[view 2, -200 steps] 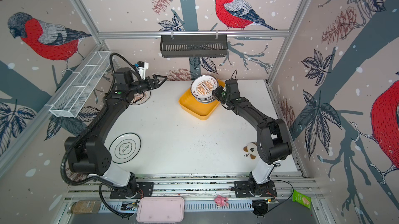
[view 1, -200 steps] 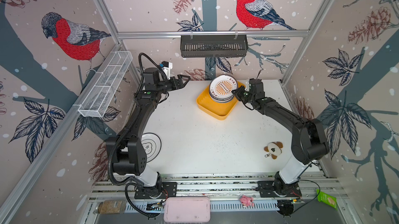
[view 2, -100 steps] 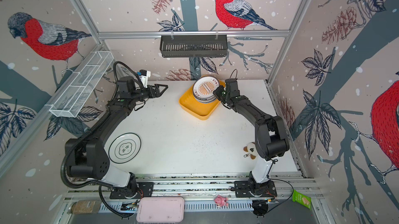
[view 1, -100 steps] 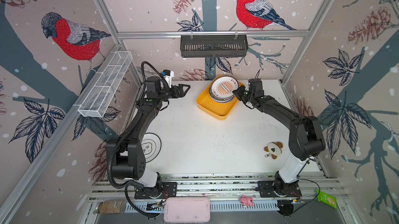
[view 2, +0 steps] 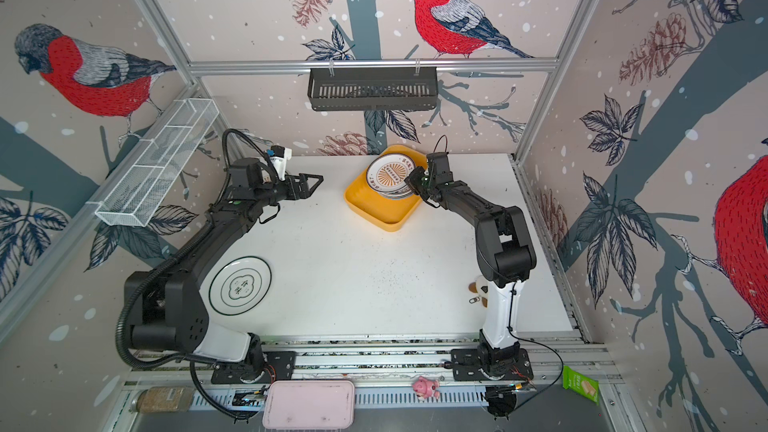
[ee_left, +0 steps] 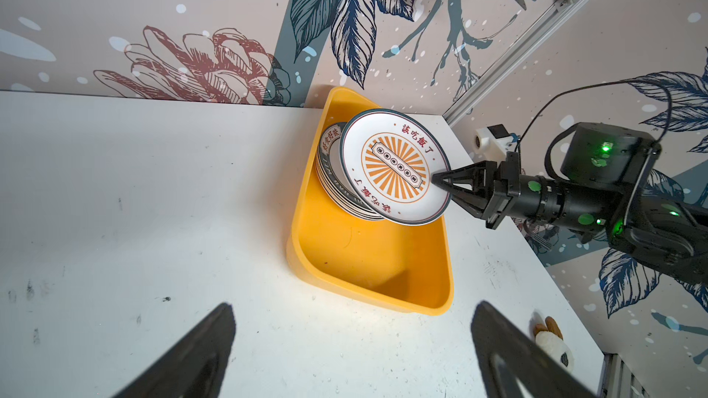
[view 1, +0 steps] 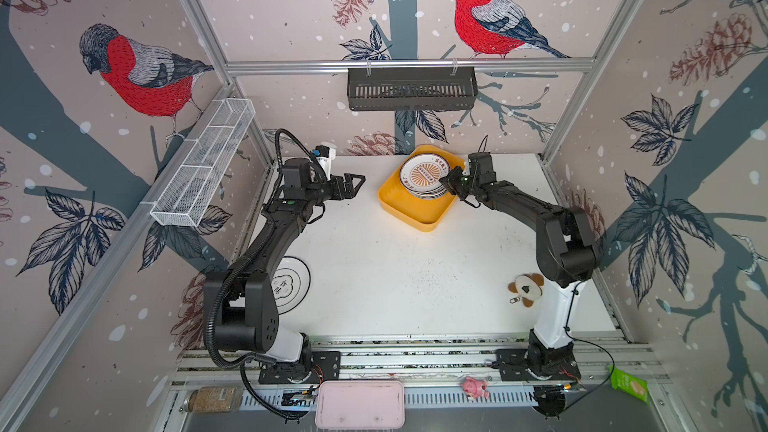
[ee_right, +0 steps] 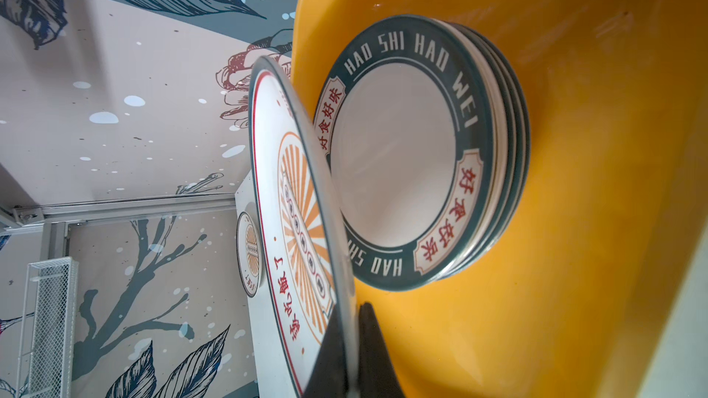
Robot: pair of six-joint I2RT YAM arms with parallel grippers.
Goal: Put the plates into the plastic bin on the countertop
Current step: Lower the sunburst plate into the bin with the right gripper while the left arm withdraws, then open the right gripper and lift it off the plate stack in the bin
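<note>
Clamped on the rim of a white plate (ee_left: 394, 174) with orange sunburst centre and red lettering: right end effector (ee_left: 435, 179); held tilted over a stack of dark-green-rimmed plates (ee_right: 398, 154) at the far end of the yellow plastic bin (view 1: 415, 217); spread wide above the white tabletop (view 1: 395, 276), left of the bin, gripping nothing: left end effector (view 1: 357, 182); lying flat near the left arm's base: 1 black-ringed plate (view 2: 239, 286).

Walls (view 1: 291, 14) bore pale wallpaper printed with red-breasted birds, pine cones and dark leaves. Aluminium frame (view 1: 407, 64) edged the corners. A black slotted basket (view 1: 411, 91) hung on the rear rail and a white wire shelf (view 1: 203, 168) on the left wall. Lighting was even.
</note>
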